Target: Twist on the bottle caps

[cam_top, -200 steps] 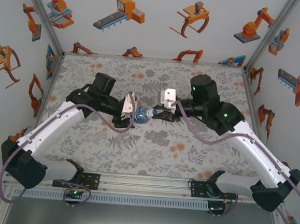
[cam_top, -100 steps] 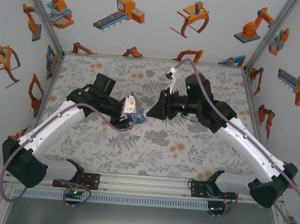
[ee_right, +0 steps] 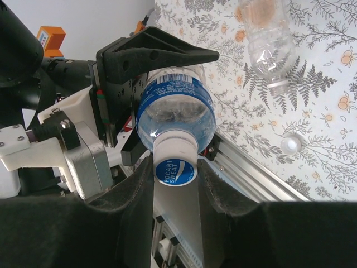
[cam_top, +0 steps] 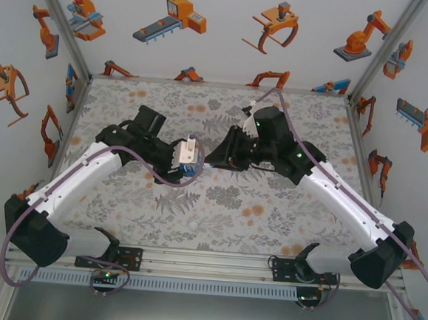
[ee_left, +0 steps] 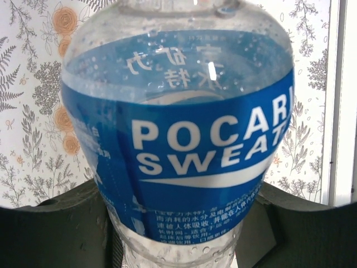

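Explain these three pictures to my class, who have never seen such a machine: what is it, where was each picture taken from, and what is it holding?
Two white-and-black robot arms stand at a flower-patterned table. One picture looks down from above; the others come from cameras on each wrist. The left gripper clamps a clear plastic bottle with a blue label. The right gripper pinches its round white cap with a blue top, seated on the neck. A loose small white cap and a plain clear bottle lie on the table.

- The right gripper (ee_right: 175,170) pinched the white cap (ee_right: 175,163) on the blue-labelled bottle (ee_right: 177,109).
- The left gripper (ee_right: 159,106) clamped that bottle's body.
- A clear bottle (ee_right: 269,42) and a loose cap (ee_right: 290,145) lay apart on the table (ee_right: 329,173).
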`<act>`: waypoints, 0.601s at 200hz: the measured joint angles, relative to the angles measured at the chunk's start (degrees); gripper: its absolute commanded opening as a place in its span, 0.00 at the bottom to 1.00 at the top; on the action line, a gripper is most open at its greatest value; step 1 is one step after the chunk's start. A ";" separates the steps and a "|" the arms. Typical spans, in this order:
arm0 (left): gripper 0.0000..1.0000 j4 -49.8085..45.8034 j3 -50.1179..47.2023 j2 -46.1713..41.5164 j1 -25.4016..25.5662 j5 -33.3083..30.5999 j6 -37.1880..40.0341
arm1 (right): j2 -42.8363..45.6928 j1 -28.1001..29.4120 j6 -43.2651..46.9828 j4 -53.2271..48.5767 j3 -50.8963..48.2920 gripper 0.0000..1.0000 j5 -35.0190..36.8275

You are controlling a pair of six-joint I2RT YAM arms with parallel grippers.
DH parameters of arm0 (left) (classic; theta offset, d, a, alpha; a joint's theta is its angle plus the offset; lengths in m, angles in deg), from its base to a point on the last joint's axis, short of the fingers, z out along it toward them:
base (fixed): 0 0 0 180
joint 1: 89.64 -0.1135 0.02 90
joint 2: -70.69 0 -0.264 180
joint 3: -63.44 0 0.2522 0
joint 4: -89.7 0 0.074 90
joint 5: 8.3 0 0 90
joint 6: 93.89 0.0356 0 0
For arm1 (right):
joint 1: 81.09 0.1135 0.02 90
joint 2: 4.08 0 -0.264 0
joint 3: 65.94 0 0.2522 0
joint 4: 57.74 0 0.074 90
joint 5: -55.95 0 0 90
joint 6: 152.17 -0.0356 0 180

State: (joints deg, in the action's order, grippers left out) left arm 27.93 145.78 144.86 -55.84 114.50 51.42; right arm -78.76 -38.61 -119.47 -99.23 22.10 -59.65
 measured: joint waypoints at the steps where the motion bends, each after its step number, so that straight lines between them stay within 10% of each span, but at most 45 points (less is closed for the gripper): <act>1: 0.00 0.02 0.00 0.02 0.00 0.00 0.00 | 0.00 0.00 0.13 -0.02 0.00 0.44 0.02; 33: 0.00 3.58 0.04 0.31 1.60 3.26 0.63 | 0.31 0.22 5.33 -0.09 0.02 0.62 2.71; 120: 0.00 6.47 -0.83 -0.11 1.79 4.94 0.85 | 10.38 0.28 44.89 2.12 0.15 0.58 0.31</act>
State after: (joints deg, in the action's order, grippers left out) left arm 34.40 144.95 144.75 -54.05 119.44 52.28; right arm -68.37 -38.33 -74.57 -97.11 22.26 -59.35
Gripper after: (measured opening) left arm 0.579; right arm 0.588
